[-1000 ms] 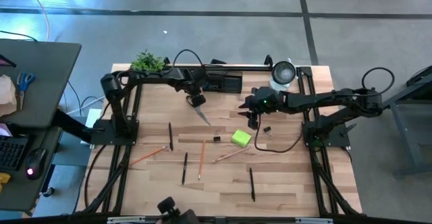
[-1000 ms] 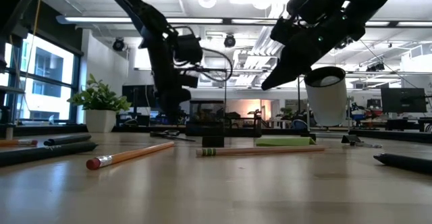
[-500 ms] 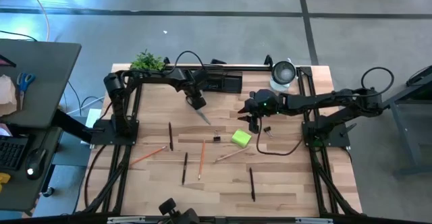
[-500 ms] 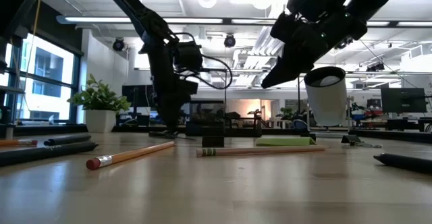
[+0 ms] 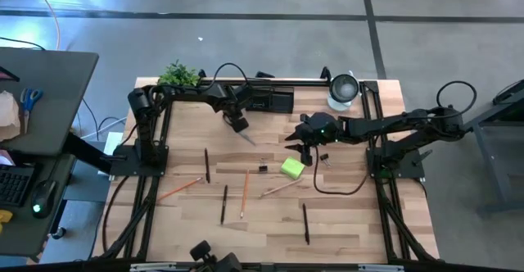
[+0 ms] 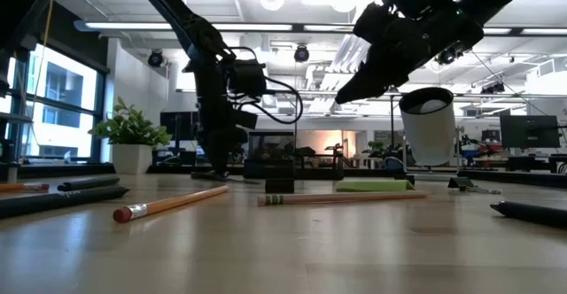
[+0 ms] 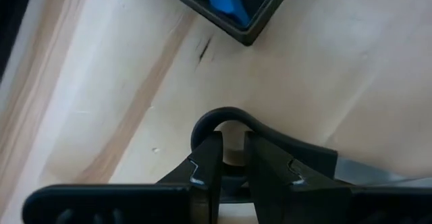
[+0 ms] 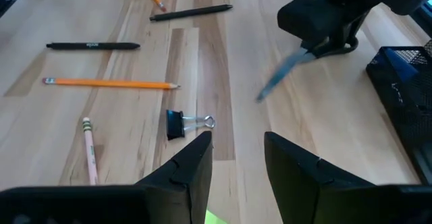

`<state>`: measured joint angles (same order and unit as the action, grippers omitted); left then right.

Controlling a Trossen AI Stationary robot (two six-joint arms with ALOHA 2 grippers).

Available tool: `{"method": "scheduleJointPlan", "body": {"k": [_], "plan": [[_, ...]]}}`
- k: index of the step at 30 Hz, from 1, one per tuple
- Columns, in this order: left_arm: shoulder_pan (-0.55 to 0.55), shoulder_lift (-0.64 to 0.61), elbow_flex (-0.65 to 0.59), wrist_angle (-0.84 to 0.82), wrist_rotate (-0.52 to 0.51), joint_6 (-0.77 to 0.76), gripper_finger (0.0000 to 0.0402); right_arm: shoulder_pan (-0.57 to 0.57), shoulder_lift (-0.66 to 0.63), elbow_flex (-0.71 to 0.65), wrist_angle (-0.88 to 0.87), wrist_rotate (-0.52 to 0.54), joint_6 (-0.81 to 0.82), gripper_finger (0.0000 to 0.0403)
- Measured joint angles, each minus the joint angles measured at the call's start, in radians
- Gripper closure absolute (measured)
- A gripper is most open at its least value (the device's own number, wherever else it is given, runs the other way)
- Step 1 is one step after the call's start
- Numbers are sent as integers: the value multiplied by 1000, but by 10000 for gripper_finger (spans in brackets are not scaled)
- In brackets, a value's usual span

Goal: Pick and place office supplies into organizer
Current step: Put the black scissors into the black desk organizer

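Scissors w/ black handles sit about level in left gripper, clamped thru one loop; black compartment organizer sits just beyond it, prob. for drop-in. Right gripper, jaws apart & empty, hovers w/ lime-green sticky pad just below, black binder clip ahead.

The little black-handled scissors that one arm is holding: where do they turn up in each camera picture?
High view: scissors at the left gripper, before the organizer.
Low view: cannot tell; the arm hides them.
Left wrist view: handle loop between the fingers.
Right wrist view: blurred blade under the far gripper.
Shared landmark: the organizer, with a blue item inside.
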<state>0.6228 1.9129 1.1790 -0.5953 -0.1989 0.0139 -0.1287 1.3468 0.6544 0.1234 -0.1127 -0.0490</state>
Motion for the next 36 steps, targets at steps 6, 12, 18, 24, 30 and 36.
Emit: {"method": "scheduleJointPlan", "body": {"k": [6, 12, 18, 24, 30, 36], "plan": [[-1, 0, 0, 7, 80, -7, 352, 1, 0, 0, 1, 0, 17, 272], [-1, 0, 0, -38, 97, -10, 397, 1, 0, 0, -7, 1, -20, 272], [-15, -9, 0, -57, 114, -10, 397, 1, 0, 0, -59, -1, -19, 272], [-59, -122, 0, -96, 117, 6, 400, -12, 0, 0, -144, 20, -50, 272], [-128, -317, 0, -95, 49, 4, 401, -39, 0, 0, -157, 48, -57, 272], [-153, -429, 0, -121, 51, -63, 400, -40, 0, 0, -158, 42, -7, 272]]}}
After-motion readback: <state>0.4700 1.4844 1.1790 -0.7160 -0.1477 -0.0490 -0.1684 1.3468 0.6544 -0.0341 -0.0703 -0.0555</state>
